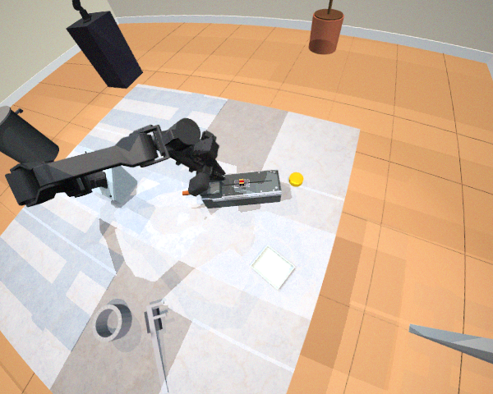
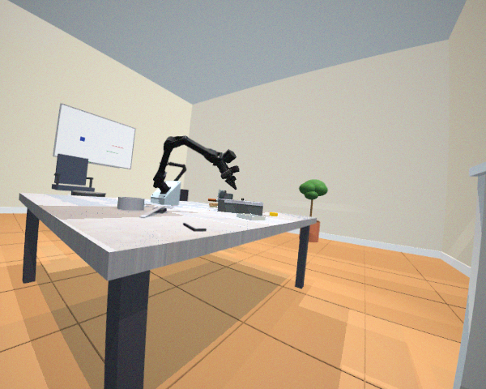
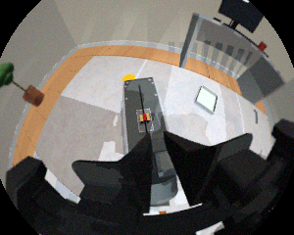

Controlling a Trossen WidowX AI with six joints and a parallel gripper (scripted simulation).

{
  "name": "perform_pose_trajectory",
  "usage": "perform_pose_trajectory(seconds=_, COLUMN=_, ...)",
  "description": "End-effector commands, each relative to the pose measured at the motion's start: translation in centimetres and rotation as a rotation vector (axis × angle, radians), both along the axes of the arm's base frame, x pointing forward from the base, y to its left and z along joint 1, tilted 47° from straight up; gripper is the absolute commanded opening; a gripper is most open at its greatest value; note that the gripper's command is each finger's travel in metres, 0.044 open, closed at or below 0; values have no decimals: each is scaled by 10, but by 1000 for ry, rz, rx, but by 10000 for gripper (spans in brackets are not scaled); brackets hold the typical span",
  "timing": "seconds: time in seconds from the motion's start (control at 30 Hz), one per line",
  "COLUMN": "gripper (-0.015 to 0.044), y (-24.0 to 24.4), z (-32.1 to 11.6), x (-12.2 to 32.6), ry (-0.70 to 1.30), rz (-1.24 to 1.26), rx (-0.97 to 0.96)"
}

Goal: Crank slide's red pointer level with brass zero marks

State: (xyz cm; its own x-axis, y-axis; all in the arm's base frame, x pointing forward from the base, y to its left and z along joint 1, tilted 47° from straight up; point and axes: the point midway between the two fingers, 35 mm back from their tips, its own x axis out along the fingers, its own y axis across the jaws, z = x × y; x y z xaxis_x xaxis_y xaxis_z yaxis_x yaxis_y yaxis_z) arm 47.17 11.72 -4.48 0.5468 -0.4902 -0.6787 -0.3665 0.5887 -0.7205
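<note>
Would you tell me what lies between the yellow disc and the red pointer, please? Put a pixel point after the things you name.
The dark slotted top (image 1: 260,175) (image 3: 133,93) of the machine, as the top and wrist views show.

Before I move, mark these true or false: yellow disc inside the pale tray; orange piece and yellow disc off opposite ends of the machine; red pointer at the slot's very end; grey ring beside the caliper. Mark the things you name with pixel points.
Yellow disc (image 1: 296,179) (image 2: 273,214) (image 3: 128,77) inside the pale tray (image 1: 273,267) (image 2: 250,216) (image 3: 207,100): false; it lies outside.

Orange piece (image 1: 185,193) (image 2: 212,199) and disc off opposite ends of the machine (image 1: 255,198) (image 2: 243,207) (image 3: 131,100): true.

Red pointer (image 1: 241,182) (image 3: 144,117) at the slot's very end: false; it is partway along.

Grey ring (image 1: 98,324) (image 2: 130,203) beside the caliper (image 1: 158,343) (image 2: 151,212): true.
</note>
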Motion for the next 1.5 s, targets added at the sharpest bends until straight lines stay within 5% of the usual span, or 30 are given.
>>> perform_pose_trajectory(seconds=0.0, gripper=0, y=0, z=0, x=0, ry=0, rz=0, rx=0)
perform_pose_trajectory(seconds=0.63, gripper=0, y=0, z=0, x=0, ry=0, rz=0, rx=1)
perform_pose_trajectory(seconds=1.2, gripper=440, y=0, z=0, x=0, ry=0, rz=0, rx=1)
perform_pose_trajectory(seconds=1.47, gripper=256, y=0, z=0, x=0, ry=0, rz=0, rx=1)
